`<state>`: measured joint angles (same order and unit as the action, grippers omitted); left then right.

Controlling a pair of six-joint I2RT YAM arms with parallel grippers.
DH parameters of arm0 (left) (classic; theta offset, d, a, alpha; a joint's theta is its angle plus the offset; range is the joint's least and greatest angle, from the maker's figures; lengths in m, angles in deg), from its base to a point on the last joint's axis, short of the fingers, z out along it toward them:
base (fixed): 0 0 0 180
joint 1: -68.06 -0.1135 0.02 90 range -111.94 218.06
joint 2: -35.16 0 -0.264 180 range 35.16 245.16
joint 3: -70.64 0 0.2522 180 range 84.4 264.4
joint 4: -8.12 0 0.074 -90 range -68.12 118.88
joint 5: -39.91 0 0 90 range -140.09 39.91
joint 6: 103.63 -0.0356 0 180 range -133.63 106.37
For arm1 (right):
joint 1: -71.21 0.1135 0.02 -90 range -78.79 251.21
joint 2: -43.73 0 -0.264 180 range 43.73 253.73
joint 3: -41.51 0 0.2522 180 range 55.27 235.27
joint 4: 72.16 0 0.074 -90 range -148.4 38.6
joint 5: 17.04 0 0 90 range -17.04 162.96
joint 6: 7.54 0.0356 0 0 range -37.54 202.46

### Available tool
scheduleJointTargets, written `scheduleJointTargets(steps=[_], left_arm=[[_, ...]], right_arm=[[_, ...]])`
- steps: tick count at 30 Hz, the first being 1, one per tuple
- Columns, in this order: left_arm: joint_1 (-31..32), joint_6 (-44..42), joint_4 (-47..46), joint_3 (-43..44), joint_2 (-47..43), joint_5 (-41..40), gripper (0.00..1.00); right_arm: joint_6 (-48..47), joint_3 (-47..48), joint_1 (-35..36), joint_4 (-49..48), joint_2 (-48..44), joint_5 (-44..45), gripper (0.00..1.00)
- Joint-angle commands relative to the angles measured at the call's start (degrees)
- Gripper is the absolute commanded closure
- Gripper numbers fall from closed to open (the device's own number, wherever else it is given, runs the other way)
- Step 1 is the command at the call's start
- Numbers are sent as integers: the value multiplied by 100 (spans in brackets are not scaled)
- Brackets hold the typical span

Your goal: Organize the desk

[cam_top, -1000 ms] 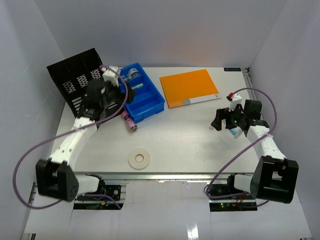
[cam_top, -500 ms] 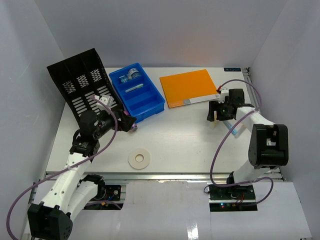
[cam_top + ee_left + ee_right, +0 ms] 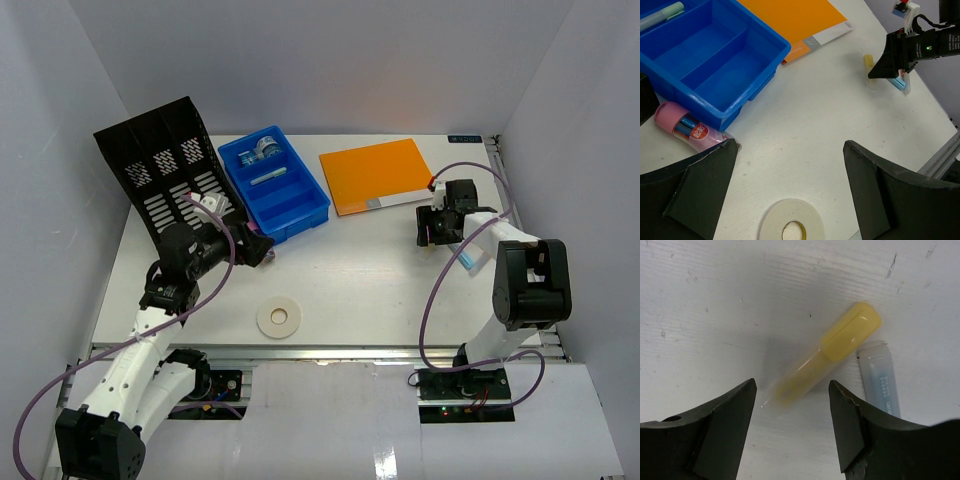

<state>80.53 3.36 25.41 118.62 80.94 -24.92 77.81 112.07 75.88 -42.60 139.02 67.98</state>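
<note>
The white desk (image 3: 350, 280) holds loose items. My left gripper (image 3: 254, 246) is open and empty, well above the desk beside the blue tray (image 3: 290, 200). In the left wrist view a pink bottle (image 3: 684, 128) lies by the left finger and a white tape roll (image 3: 790, 226) lies between the fingers, nearer the front edge. My right gripper (image 3: 438, 226) is open. In the right wrist view its jaws stand on either side of the near end of a yellow marker (image 3: 830, 354), not touching it. A blue-white tube (image 3: 881, 384) lies beside the marker.
An orange folder (image 3: 380, 175) lies at the back centre. A black slotted rack (image 3: 160, 165) leans at the back left. The blue tray holds a tape dispenser (image 3: 258, 151) and a pen (image 3: 268, 177). The tape roll (image 3: 280, 318) lies near the front rail.
My left arm has drawn back from the tray and sunk toward the pink bottle. My right gripper has come down over the yellow marker.
</note>
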Motion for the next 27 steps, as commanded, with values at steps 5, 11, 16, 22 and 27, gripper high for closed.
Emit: scheduleJointTargets(steps=[5,11,16,22,27], left_arm=[[-34,213,-355,-80,103,1146,2],[-40,689,-1059,-248,288,1812,2],[-34,1567,-2070,-531,535,2022,3],[288,2878,-3363,-972,1040,2066,8],[958,2962,-3167,-618,1463,1426,14]], right_arm=[[122,20,95,-182,177,260,40],[155,-19,86,-255,280,264,45],[190,-90,86,-325,368,211,50],[172,-158,78,-361,362,95,64],[99,-326,61,-425,227,-239,70]])
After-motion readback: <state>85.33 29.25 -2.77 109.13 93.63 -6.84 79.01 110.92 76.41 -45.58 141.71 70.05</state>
